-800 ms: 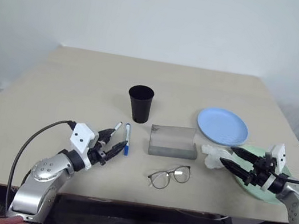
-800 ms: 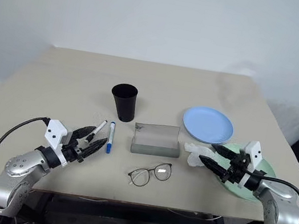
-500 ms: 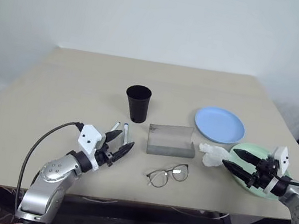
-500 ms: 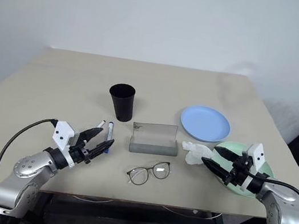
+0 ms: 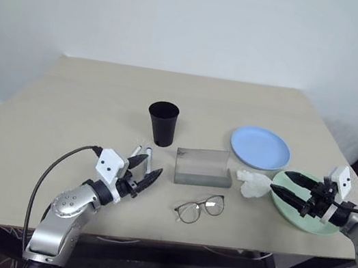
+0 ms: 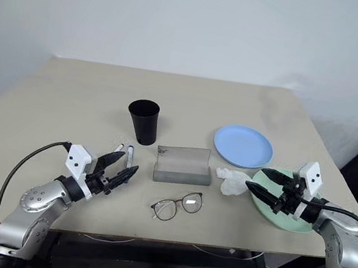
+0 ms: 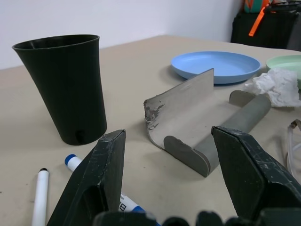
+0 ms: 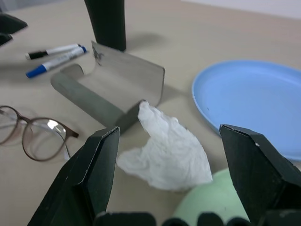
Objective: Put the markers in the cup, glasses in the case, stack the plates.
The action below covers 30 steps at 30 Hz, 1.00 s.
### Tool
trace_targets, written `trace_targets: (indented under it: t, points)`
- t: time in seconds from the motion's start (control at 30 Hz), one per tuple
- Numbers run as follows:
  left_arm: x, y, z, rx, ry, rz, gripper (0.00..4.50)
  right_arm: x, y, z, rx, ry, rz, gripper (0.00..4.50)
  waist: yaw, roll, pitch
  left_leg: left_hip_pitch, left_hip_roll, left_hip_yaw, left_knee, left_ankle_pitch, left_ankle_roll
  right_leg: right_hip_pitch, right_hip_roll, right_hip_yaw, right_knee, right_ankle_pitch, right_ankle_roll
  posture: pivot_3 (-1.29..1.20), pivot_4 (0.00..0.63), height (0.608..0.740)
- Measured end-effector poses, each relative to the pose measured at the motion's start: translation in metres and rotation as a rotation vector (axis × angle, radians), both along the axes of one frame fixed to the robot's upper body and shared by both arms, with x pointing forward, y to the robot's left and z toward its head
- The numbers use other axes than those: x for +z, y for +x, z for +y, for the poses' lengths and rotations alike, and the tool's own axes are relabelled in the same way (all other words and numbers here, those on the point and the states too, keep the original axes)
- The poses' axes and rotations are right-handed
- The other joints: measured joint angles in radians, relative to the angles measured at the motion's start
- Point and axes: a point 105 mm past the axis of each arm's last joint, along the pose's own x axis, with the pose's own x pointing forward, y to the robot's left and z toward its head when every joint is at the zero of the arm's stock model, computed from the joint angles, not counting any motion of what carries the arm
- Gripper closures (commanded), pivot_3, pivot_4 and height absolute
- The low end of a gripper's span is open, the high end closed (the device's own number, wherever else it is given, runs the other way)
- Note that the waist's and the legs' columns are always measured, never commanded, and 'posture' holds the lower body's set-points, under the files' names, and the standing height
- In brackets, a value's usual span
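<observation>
Left gripper (image 5: 141, 172) hovers low over the table (image 5: 67, 100) near its front-left area, fingers spread apart, holding nothing; it sits right over the two markers (image 8: 56, 53), which lie side by side on the table just left of the case (image 5: 203, 168). In the left wrist view the blue-capped marker (image 7: 99, 186) runs under the left finger (image 7: 96, 181) and the dark-tipped marker (image 7: 40, 197) lies just beside it; can't tell whether a finger touches either one. Cup (image 5: 162, 123) stands upright behind the markers, apart from them, mouth up. Case lies open in the middle of the table with its lid up, interior bare. Glasses (image 5: 200, 208) lie flat on the table in front of the case, near it but not touching, arms folded as far as I can see. Light blue plate (image 5: 260, 148) sits flat to the right of the case, further back. Pale green plate (image 5: 304, 212) sits near the front-right edge, apart from the blue one, not stacked. Crumpled white tissue (image 5: 252, 184) lies between the case and the green plate, touching or just overlapping the plate rim. Right gripper (image 5: 285, 190) is above the green plate, pointing left toward the tissue, fingers wide apart, empty.
</observation>
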Motion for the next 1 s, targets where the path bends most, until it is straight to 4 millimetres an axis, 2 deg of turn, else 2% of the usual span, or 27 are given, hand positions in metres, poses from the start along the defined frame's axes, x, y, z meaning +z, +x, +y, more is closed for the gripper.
trace_targets:
  t: [0.3,0.6,1.0]
  points:
    - [-0.002,0.006,-0.001,-0.038,0.014,0.013,1.46,0.000,-0.007,0.011,-0.002,-0.031,0.044,0.82,0.000,0.001,0.000,-0.003,0.011,0.002,0.000,-0.002,-0.003,0.000,-0.001,-0.017,-0.005,0.000,0.000,0.00,0.000,0.740]
    - [-0.001,0.011,-0.004,-0.060,0.019,0.010,1.46,-0.006,-0.015,-0.002,0.030,-0.185,0.177,0.82,0.000,0.002,0.000,-0.001,0.015,0.003,0.000,-0.004,-0.008,-0.003,-0.001,-0.023,-0.004,0.000,0.000,0.00,0.000,0.740]
    - [-0.006,0.014,-0.007,-0.058,0.020,0.023,1.46,-0.038,-0.011,0.009,-0.031,-0.276,0.243,0.82,0.000,0.002,0.001,-0.001,0.016,0.005,0.000,-0.005,-0.009,-0.006,-0.001,-0.024,-0.004,0.000,0.000,0.00,0.000,0.740]
